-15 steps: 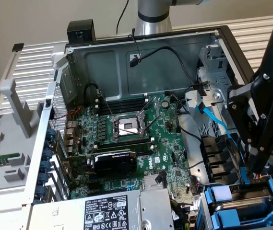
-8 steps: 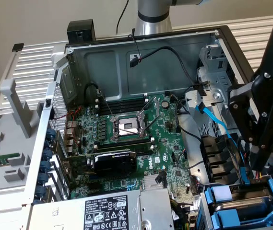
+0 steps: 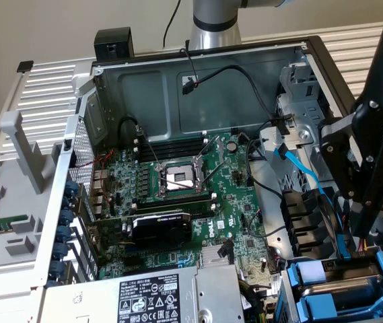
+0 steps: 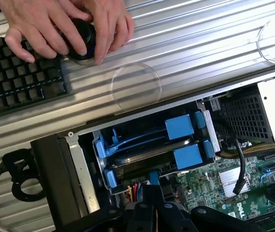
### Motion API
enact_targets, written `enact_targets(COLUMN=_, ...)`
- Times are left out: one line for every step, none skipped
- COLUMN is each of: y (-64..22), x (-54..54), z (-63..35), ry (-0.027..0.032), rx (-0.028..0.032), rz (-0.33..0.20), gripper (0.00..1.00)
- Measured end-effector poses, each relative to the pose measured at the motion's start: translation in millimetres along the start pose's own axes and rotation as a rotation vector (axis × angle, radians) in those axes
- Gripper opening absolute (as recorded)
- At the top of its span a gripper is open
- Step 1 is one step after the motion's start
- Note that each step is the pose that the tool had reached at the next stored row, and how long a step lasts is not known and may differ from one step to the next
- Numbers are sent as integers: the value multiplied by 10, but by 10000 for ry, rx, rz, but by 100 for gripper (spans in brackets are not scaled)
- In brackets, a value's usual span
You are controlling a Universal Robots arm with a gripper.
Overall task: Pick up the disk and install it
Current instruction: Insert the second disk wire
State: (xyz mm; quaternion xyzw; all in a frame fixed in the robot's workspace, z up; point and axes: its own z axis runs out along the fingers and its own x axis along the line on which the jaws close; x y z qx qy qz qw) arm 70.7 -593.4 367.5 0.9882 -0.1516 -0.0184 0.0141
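**A:** Where does your gripper (image 3: 363,232) stand right now?

**B:** You have it low at the exterior view's right, over the drive cage (image 3: 332,289) of the open computer case (image 3: 198,87). Its fingers are pressed together with nothing between them that I can make out.

**A:** And the disk?

**B:** In the wrist view you see two blue carriers stacked in the cage, blue tabs facing out. The disk (image 4: 149,152) looks to be the one just ahead of your fingertips, already sitting in its slot beside the other carrier (image 4: 147,135). I cannot tell whether it is seated all the way.

**A:** What should you worry about?

**B:** The light blue cable (image 3: 305,171) runs down right beside your gripper, and black wires cross near the cage. If you shift sideways, you could snag one and drag it off the green circuit board (image 3: 178,195). Pushing off-centre could jam the carrier crooked in its rails. You could also nudge the wrong carrier, since the two look alike.

**A:** Anything outside the case?

**B:** A person's hand (image 4: 65,24) rests on a black knob (image 4: 81,41) next to a keyboard (image 4: 21,72), well apart from your arm. Watch it if you swing outward.
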Motion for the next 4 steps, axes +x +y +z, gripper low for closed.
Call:
enact_targets(y=0, x=0, z=0, ry=0, rx=1, rz=0, gripper=11)
enact_targets(y=0, x=0, z=0, ry=0, rx=1, rz=0, gripper=11)
enact_targets(y=0, x=0, z=0, ry=0, rx=1, rz=0, gripper=11)
enact_targets(y=0, x=0, z=1, ry=0, rx=2, rz=0, gripper=11)
